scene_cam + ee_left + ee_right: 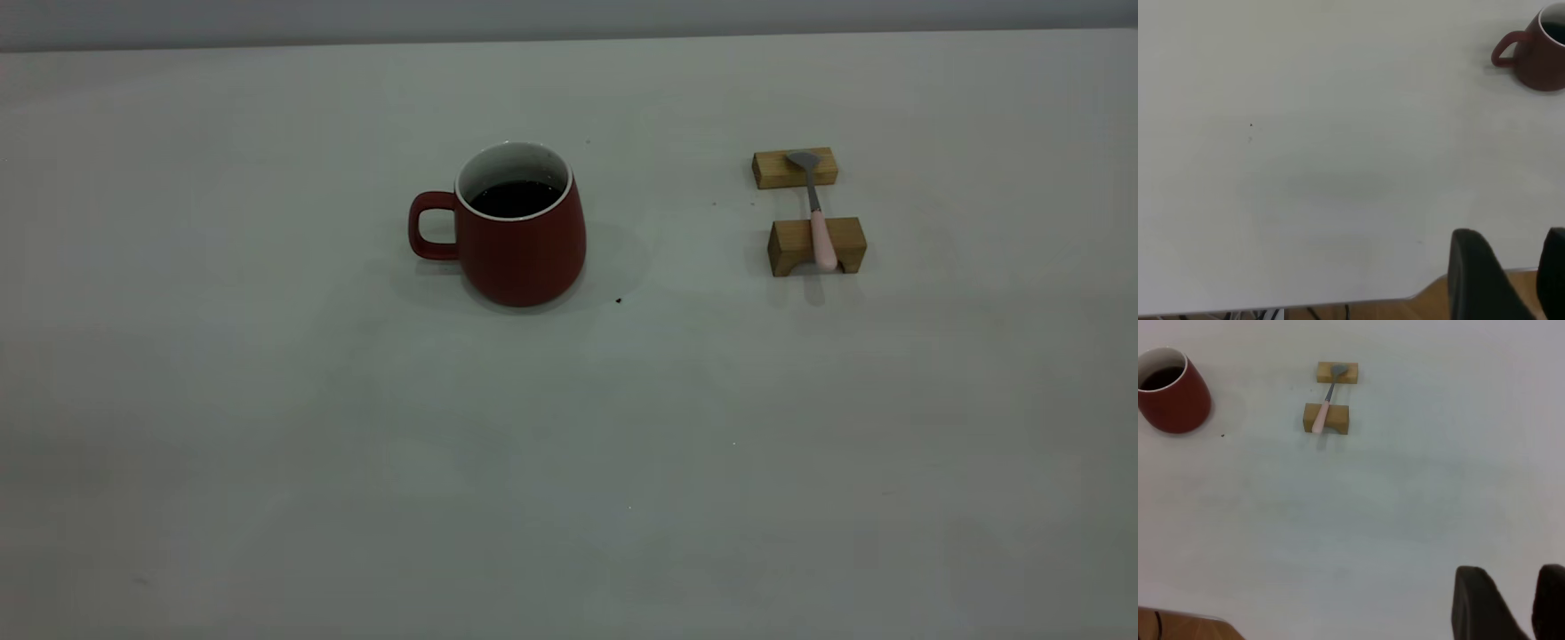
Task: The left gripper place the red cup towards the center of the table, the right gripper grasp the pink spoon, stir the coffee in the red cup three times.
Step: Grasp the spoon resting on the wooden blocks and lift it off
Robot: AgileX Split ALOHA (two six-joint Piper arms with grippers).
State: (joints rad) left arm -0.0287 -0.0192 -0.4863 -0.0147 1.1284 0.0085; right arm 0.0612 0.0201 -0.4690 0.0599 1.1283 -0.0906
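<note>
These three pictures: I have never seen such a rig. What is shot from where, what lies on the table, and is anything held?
The wide picture comes from a camera facing the table; neither arm shows in it. The other two come from cameras on the arms' wrists. In each, the dark shapes at the edge are that arm's fingers: the left claw and the right claw. Both are open, hold nothing and are far from the objects. On the table stands a red cup of coffee. To its right a pink spoon lies across two wooden blocks.
</note>
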